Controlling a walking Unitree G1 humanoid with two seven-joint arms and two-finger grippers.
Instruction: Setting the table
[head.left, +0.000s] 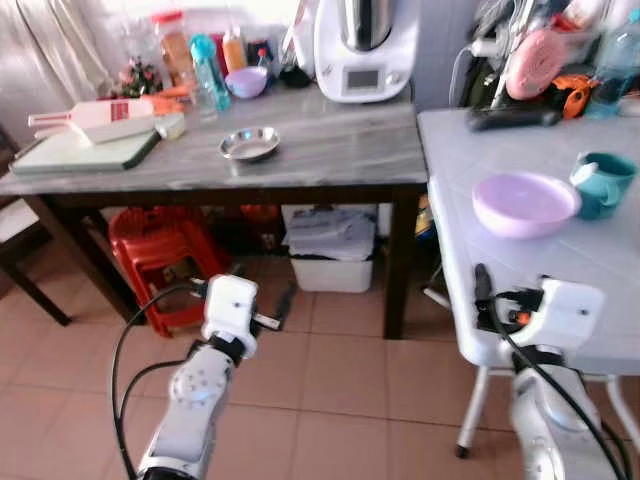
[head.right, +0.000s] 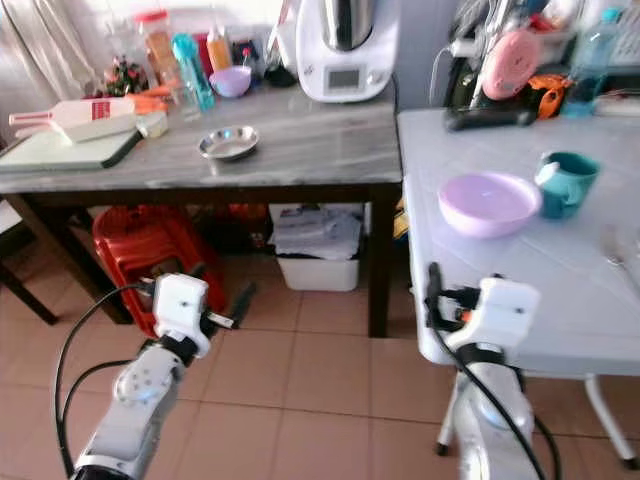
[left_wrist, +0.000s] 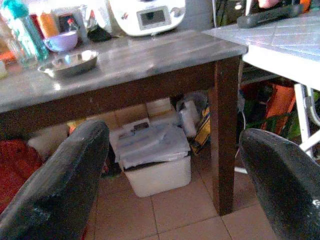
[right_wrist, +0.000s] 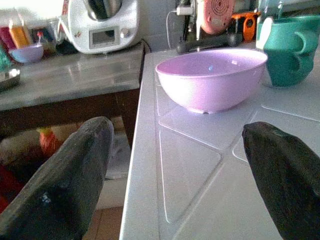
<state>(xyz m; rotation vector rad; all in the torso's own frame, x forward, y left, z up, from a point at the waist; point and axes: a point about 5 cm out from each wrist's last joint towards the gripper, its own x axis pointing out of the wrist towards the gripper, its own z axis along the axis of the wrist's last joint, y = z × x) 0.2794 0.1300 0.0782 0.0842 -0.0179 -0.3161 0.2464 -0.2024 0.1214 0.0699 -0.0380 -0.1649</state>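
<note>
Both silver arms are extending forward and upward from the lower edge of the head views. The left gripper (left_wrist: 175, 185) is standing with its two black fingers (left_wrist: 55, 190) spread wide apart, empty. The right gripper (right_wrist: 175, 180) is likewise holding its fingers (right_wrist: 285, 175) wide apart with nothing between them. Black cables are looping along each forearm to the white wrist housings.

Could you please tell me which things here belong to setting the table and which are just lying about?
For the job:
pink bowl
teal mug
steel dish
small purple bowl
white table
right claw, open by the pink bowl

Lying about:
blender
cutting board
bottles
red stool
white bin
</note>
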